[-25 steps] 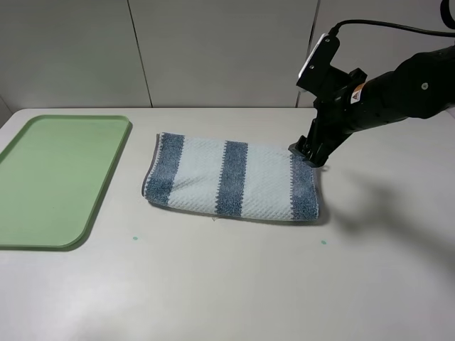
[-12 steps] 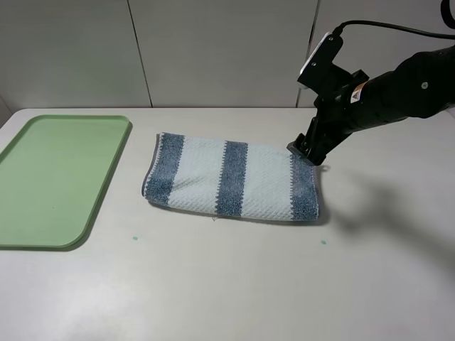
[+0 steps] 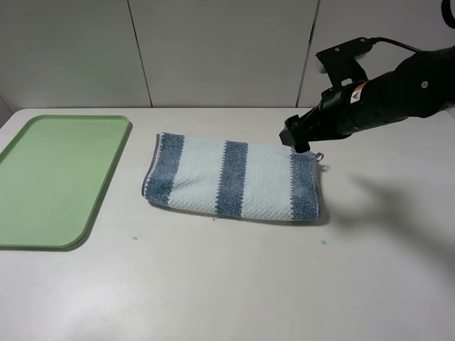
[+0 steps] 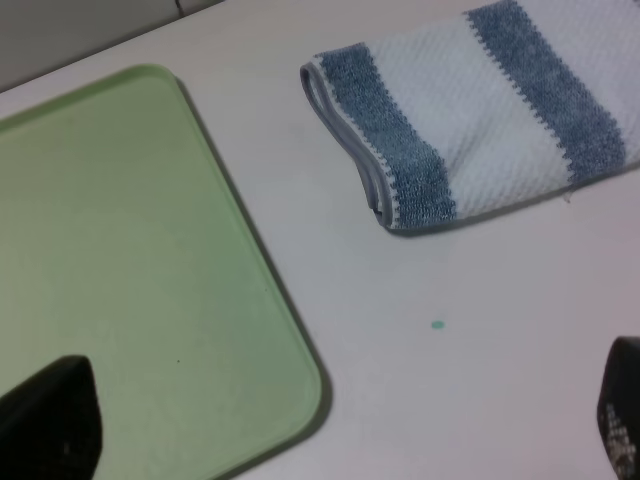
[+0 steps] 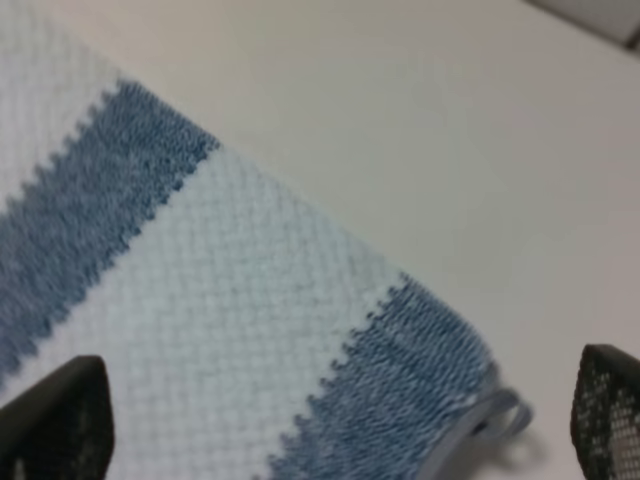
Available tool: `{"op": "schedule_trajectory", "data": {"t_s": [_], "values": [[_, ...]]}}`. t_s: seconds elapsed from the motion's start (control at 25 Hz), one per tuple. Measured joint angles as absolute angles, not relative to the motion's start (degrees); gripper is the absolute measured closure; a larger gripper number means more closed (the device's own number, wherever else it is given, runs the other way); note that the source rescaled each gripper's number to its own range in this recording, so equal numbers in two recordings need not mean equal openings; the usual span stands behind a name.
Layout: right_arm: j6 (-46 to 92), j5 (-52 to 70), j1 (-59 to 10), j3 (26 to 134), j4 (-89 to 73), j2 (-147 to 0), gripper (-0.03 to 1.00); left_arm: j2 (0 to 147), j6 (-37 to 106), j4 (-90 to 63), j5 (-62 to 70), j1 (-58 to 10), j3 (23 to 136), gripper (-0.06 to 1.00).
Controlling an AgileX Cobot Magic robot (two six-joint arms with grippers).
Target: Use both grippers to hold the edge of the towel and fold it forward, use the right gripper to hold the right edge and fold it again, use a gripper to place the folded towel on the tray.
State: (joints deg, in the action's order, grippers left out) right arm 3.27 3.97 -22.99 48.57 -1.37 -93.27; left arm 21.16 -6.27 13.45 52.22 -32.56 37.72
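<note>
My right fingers (image 5: 612, 410) are spread apart and empty, well above the towel (image 3: 231, 177) at its right edge (image 5: 462, 435). Its long axis runs away from them across the worktop (image 3: 234, 284) toward the tray (image 3: 57, 177). My left fingers (image 4: 45, 420), also spread, are farther off.

Your right claw (image 3: 296, 140) hung well above the folded towel's (image 3: 234, 177) far right corner; the tray (image 3: 57, 177) lay well left.
</note>
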Motion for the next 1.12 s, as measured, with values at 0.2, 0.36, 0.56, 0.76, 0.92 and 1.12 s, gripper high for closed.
{"op": "schedule_trajectory", "data": {"t_s": [0.2,0.36,0.56,0.76,0.92,1.12], "values": [[-6.29,6.37,-21.12,48.57,-1.42,-93.41,-0.03,21.16,-6.27,13.45,52.22,-32.56,37.72,-0.06],[-8.66,9.2,-19.66,48.57,-2.2,-94.85,-0.03,21.16,-6.27,13.45,52.22,-32.56,37.72,-0.06],[-9.01,11.01,-19.47,48.57,-5.56,-98.2,-0.03,21.16,-6.27,13.45,52.22,-32.56,37.72,-0.06],[-9.07,11.07,-19.47,48.57,-8.67,-101.05,-0.03,21.16,-6.27,13.45,52.22,-32.56,37.72,-0.06],[-9.07,11.02,-19.64,48.57,-10.98,-102.6,-0.03,21.16,-6.27,13.45,52.22,-32.56,37.72,-0.06],[-9.07,10.77,-19.79,48.57,-12.48,-104.33,-0.03,21.16,-6.27,13.45,52.22,-32.56,37.72,-0.06]]}}
